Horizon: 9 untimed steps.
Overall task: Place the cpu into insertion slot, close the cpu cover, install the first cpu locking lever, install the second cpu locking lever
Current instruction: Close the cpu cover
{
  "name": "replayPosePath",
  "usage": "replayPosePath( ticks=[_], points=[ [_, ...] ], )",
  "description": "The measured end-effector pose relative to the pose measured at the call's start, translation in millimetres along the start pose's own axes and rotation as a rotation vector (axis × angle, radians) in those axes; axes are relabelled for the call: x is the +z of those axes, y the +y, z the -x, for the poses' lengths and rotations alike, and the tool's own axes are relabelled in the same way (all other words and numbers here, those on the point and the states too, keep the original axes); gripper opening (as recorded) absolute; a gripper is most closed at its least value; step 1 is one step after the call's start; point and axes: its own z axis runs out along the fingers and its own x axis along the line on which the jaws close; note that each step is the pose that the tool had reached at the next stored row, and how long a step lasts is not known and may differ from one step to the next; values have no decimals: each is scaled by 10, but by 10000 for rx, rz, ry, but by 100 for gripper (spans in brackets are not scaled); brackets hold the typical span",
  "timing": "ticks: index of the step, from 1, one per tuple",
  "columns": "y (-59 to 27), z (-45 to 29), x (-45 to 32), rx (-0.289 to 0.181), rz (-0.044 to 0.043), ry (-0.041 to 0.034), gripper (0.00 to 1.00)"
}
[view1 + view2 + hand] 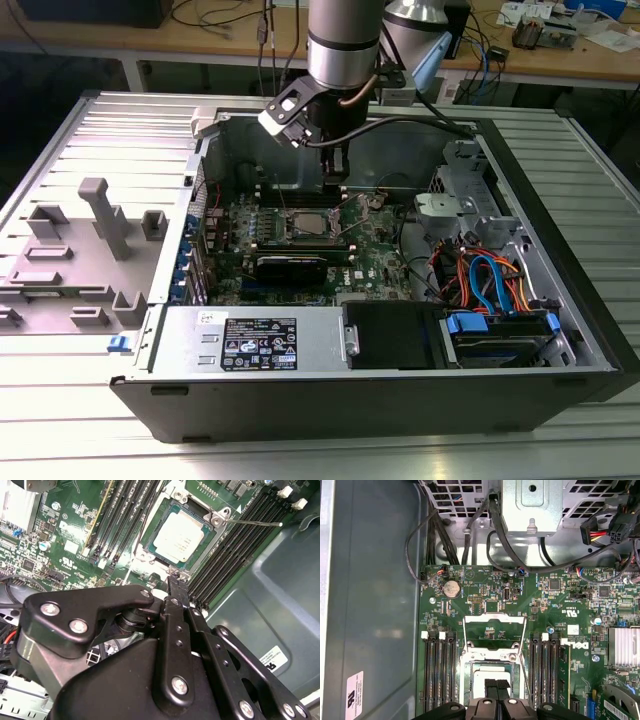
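Currently I see the cpu [178, 536] seated flat in the insertion slot [219, 519], silver top up, while the cpu cover [495, 630] is swung open away from the socket, with the green motherboard [560, 595] showing through its square cut-out. My gripper [496, 682] hangs over the socket's edge with its two black fingers pressed together and nothing between them; I cannot tell whether the tips touch the rim. One thin locking lever [255, 523] sticks out across the black memory slots [235, 550].
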Motion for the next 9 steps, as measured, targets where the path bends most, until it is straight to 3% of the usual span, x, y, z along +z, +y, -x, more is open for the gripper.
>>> replayPosePath(
  ticks=[9],
  points=[
    [17, 0, 1, 0, 0, 0, 11]
  ],
)
